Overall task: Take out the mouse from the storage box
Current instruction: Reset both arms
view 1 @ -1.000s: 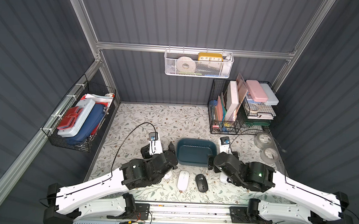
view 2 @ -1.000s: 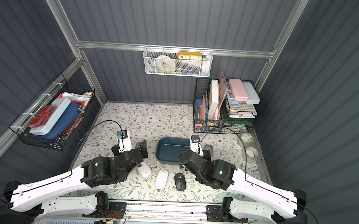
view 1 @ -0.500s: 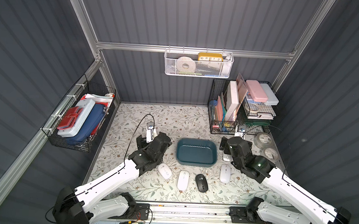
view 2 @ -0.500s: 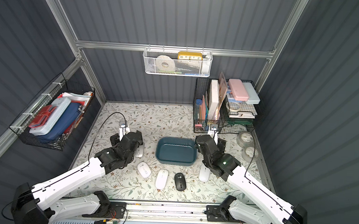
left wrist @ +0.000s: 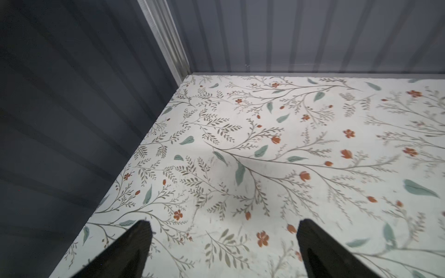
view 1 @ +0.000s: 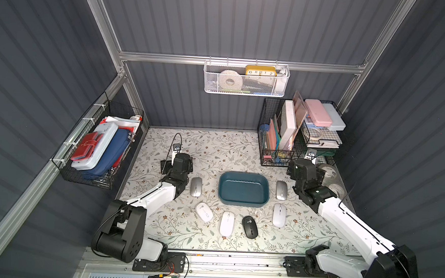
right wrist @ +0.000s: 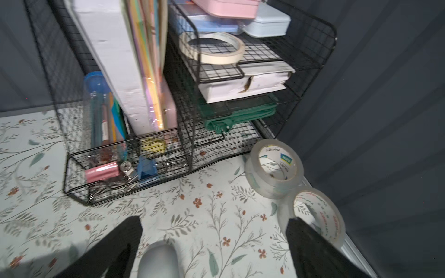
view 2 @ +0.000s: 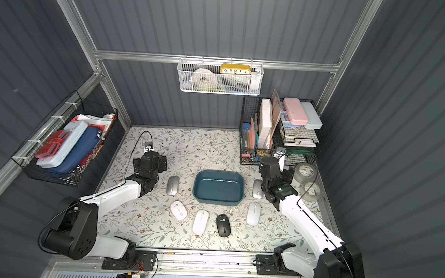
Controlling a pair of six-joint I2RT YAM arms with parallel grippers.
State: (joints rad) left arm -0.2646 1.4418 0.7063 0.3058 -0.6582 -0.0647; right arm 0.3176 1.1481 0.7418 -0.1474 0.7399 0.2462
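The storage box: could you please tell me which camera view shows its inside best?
The top views: both look straight down into the storage box, showing it whole, unobstructed and empty. The left wrist view shows only tabletop; the right wrist view shows the wire rack and tape rolls, not the box.

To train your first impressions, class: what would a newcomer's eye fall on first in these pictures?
The empty dark teal storage box sits mid-table. Six mice lie at its sides and in front, on the floral tabletop, the black mouse standing out among white and grey ones. The left arm and right arm flank the box.
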